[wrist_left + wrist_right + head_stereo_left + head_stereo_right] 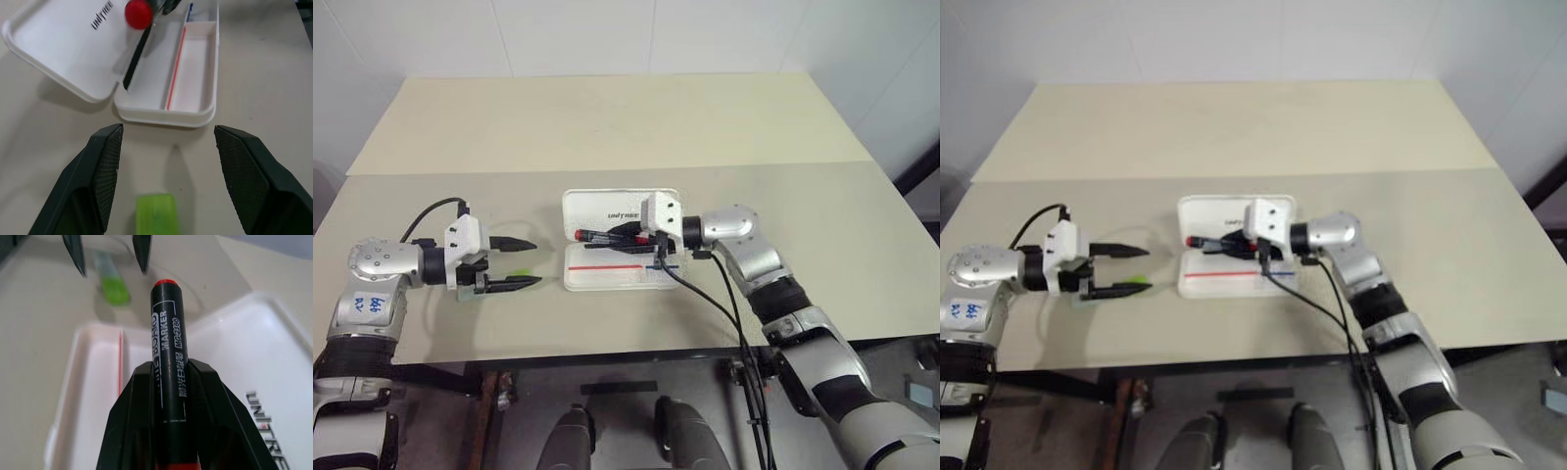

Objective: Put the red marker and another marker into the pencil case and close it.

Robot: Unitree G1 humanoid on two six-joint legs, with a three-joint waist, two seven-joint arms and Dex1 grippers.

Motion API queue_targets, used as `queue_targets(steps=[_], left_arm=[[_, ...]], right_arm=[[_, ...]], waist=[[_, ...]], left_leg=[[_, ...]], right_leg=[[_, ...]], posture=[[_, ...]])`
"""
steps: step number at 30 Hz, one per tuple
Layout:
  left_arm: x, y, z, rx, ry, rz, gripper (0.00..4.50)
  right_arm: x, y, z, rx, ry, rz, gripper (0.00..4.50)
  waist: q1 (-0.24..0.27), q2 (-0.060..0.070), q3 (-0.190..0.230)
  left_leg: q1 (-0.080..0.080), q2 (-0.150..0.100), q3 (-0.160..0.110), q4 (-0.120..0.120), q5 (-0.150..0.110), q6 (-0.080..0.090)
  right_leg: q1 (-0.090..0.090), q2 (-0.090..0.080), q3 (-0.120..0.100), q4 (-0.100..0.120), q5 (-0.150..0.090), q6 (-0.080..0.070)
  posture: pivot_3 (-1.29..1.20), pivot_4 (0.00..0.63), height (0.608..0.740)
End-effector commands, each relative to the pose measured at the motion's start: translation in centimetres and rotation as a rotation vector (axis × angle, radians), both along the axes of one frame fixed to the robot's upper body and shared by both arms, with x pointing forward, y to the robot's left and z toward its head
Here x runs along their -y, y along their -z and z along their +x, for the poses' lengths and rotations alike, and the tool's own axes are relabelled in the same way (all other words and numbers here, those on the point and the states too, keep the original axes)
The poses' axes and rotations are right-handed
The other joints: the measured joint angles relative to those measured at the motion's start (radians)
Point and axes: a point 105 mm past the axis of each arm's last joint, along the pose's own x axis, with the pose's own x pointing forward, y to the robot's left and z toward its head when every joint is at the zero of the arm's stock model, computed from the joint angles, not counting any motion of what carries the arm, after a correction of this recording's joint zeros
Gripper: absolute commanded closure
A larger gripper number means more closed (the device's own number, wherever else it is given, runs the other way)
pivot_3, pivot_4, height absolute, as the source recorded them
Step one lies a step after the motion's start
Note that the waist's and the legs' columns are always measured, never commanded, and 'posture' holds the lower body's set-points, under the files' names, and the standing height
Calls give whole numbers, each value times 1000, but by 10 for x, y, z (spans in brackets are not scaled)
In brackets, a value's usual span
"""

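- My right hand (628,235) is pinching the red marker (607,234). The two black fingers are pressed tight on the black barrel, and the red tip sticks out past them toward the left side of the table (607,117).
- That hand and its marker hang over the open pencil case (592,279), about where the lid meets the tray. From the head views I can't tell if the marker touches the case or just floats above it.
- In the right wrist view the barrel (168,382) runs straight up between the fingers (134,431), with white "BOARD MARKER" print on it.
- The case lies flat near the middle of the table, lid folded back away from me, with "UNITREE" printed on the inside of the lid. The tray has a thin red-and-blue stripe (612,265) running along it, and I can see a thin black stick lying in it, along the lid side.
- My left hand (522,260) sits off to the left of the case, fingers spread wide with nothing between them, pointing toward the case but clearly apart from it.
- The other marker, the lime-green one (155,214), lies on the table right under that left hand. In the left wrist view its green end sits between the two spread fingers (105,166), not touched by either as far as I can see.
- So green one on the table, red one in hand over the case, case wide open.
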Motion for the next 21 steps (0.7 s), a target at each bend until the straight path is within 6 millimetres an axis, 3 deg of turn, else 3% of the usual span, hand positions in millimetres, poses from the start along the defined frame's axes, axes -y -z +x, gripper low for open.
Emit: queue_targets(steps=[1,7,8,12,16,17,21], left_arm=[[-1,-12,-3,52,-7,-9,1341],[1,-10,-5,51,-13,-20,1341],[2,-10,-5,52,-12,-22,1341],[5,-9,-4,52,-10,-28,1341],[5,-9,-4,53,-11,-32,1341],[5,-9,-3,52,-11,-33,1341],[6,-8,-3,51,-10,-36,1341]], right_arm=[[-7,-5,1,57,-33,7,3902],[-3,9,3,51,-44,-33,3902],[-2,10,5,59,-39,-34,3173],[-5,5,5,96,-53,-3,1747],[-14,-17,1,81,-81,114,283],[-16,-24,1,62,-85,156,19],[-18,-37,-9,24,-138,205,19]], waist=[[-3,0,0],[-11,0,0],[-12,0,0],[-24,0,0],[-30,0,0],[-30,0,0],[-27,0,0]], left_leg=[[0,0,0,0,0,0],[1,1,0,-1,0,0],[1,1,0,0,0,0],[1,1,0,0,0,-1],[1,1,0,0,0,-1],[2,2,0,0,0,-1],[1,2,0,0,0,-1]], right_leg=[[0,0,0,0,0,0],[-1,2,0,1,0,0],[0,2,0,1,0,0],[0,2,1,1,0,0],[0,2,1,4,0,0],[-1,2,1,4,0,0],[-1,2,1,4,0,0]], posture=[[0,150,740],[0,150,740],[0,150,740],[0,150,740],[0,150,740],[0,150,740],[0,150,740]])
